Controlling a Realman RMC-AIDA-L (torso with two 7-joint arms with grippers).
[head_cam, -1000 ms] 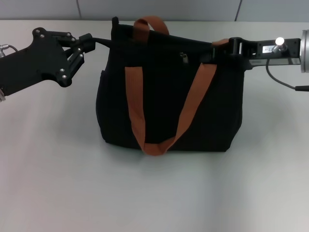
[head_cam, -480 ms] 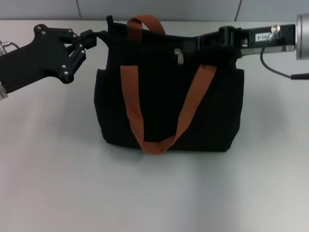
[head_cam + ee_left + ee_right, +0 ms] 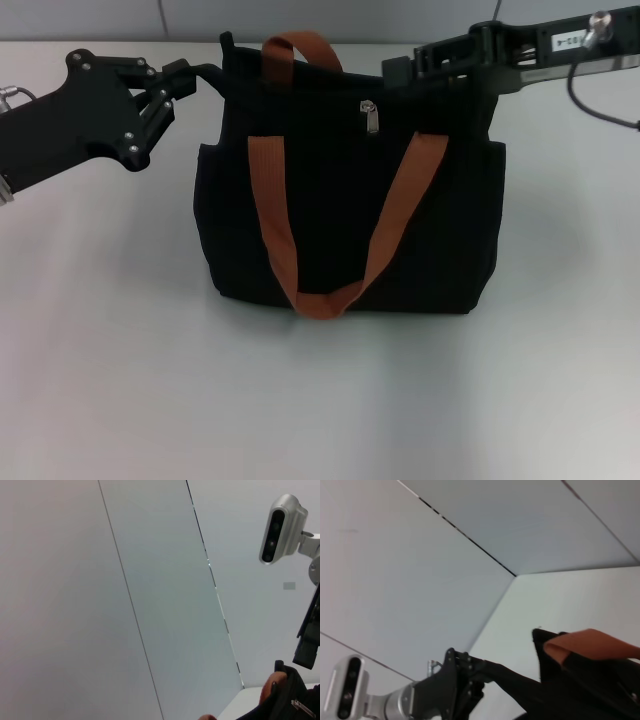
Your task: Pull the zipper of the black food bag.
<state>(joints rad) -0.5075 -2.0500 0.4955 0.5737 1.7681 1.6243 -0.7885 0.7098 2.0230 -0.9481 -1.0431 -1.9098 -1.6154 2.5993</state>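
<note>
1. While the black food bag (image 3: 350, 200) stands upright mid-table (image 3: 320, 400), my left gripper (image 3: 205, 75) pinches its upper left corner, stretching the top edge taut.
2. Right gripper (image 3: 400, 68): level with the bag's top edge, right of the zipper (image 3: 370, 117); whether its fingers are spread or pressed together I cannot tell.
3. Zipper: silver tab hanging loose near the middle of the top edge, between the orange strap handles (image 3: 300, 250); neither gripper holds it.
4. Step in hand, by my judgement: reaching for the tab. Next: right fingers close on it, then draw along the track.
5. Room: table bare all around; the far handle (image 3: 300, 48) crowds the tab's left.
</note>
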